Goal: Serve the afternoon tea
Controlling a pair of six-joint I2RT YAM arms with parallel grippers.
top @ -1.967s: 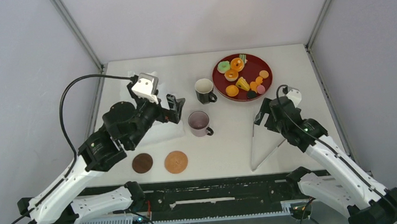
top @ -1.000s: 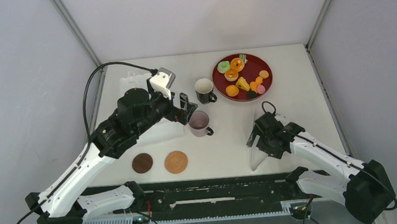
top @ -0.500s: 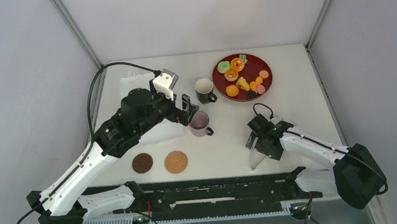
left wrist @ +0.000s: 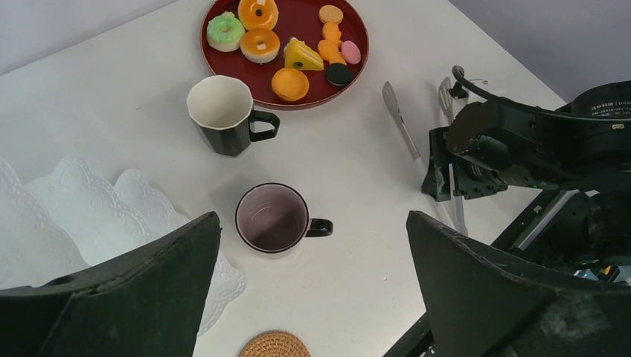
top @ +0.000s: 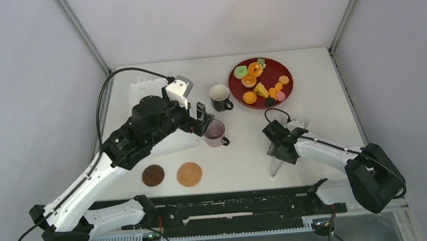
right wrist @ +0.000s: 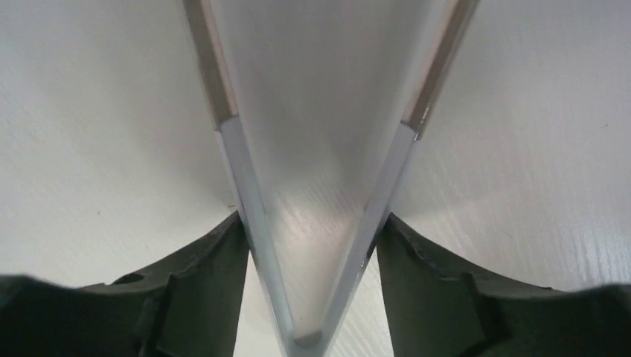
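So the mauve mug (top: 214, 132) hasn't budged, and the left gripper (top: 203, 119) has only shifted a little and still hangs right by it. From the left wrist the mug sits pretty much in the gap between the jaws, which are spread as wide as they go with nothing in them. The black mug (top: 219, 97) is just beyond those jaws, and the pastries (top: 249, 97) are further out again, all on the red tray (top: 273, 70). Both coasters (top: 189, 174) are back on the near side, bare. The bigger change is the right gripper (top: 276, 144): it has dropped down onto the tongs (top: 276, 163) and started pinching. In the right wrist view both fingers (right wrist: 201, 282) press on the outside of the two tong arms near the hinge, so I'd call that clamped on the tongs, and the V looks narrower than a second ago. My read: the tongs are about to be lifted for moving pastries to the stand, while the left side lines up for the mauve mug, probably headed to a coaster. Nothing actually served yet.
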